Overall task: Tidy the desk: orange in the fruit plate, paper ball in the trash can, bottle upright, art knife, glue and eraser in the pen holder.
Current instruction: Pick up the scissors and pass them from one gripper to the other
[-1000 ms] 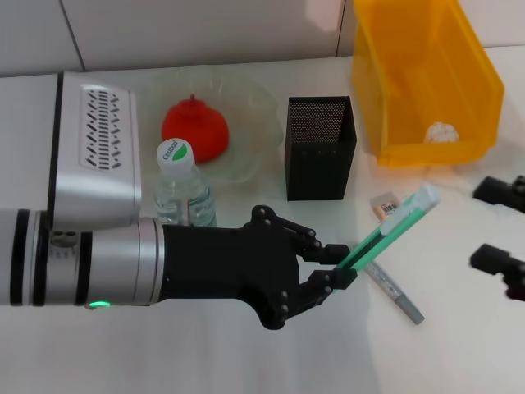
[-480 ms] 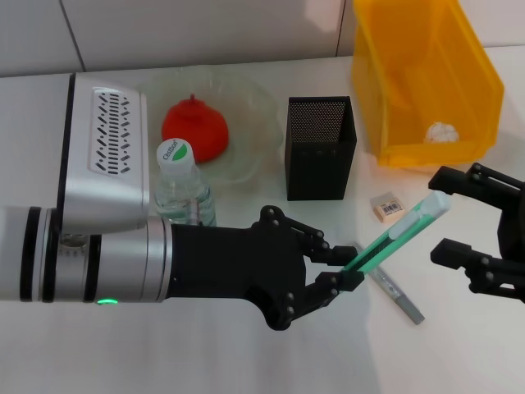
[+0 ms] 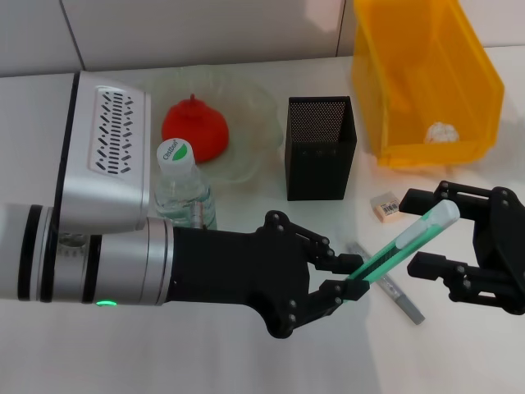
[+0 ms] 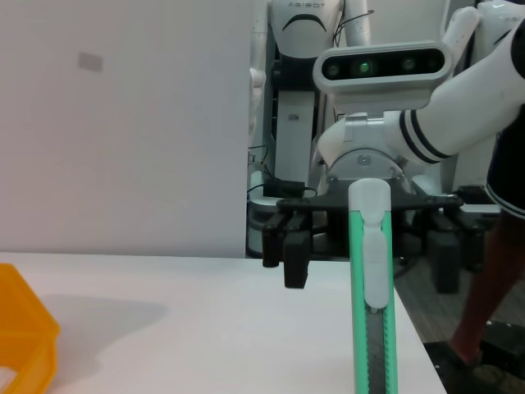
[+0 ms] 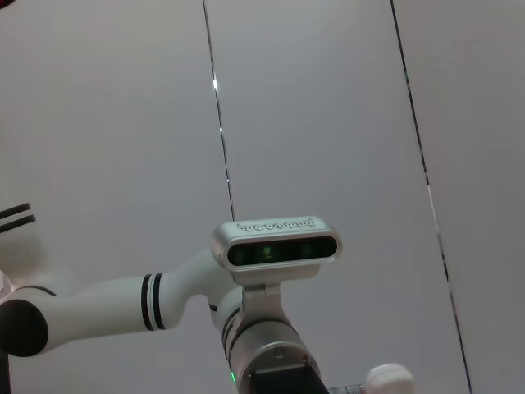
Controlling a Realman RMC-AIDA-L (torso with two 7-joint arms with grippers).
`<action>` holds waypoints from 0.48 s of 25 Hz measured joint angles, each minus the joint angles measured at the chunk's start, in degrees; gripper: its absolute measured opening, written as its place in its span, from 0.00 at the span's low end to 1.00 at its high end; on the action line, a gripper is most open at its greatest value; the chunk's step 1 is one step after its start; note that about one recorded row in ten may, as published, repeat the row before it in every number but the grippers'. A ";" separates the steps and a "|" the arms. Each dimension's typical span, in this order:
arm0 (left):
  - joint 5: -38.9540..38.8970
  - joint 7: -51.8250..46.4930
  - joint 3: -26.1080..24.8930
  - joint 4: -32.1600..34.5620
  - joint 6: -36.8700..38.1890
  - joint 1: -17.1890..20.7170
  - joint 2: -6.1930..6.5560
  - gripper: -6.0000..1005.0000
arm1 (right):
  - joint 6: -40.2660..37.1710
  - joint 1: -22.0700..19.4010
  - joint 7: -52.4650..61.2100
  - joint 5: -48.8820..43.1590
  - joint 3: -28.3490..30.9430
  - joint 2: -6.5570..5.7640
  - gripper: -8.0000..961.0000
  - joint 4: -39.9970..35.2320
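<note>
right tool moved in, spread wide around art knife, left tool clamping its base

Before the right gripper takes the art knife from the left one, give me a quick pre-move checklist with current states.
1. Left gripper shut on the art knife: ok.
2. Right gripper open, fingers on either side of the knife's free end: ok.
3. Right fingers touching the knife: not yet.
4. Pen holder upright with its mouth unobstructed: ok.
5. Eraser and glue lie on the desk below the handover: not ok, still to be put away.
</note>
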 joint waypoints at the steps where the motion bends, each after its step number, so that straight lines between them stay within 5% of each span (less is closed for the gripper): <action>1: -0.08 -0.17 -0.35 0.00 1.10 -0.21 0.02 0.23 | 0.31 0.17 0.21 -0.01 -0.37 -0.32 0.79 0.00; 10: -0.19 -0.20 -0.45 -0.07 2.22 -0.61 0.03 0.24 | 0.35 1.01 0.27 -0.01 -2.31 -0.16 0.41 0.01; 12: -0.20 -0.25 -0.35 -0.13 2.30 -0.61 0.03 0.24 | 0.35 1.09 0.28 -0.01 -2.48 -0.13 0.41 0.01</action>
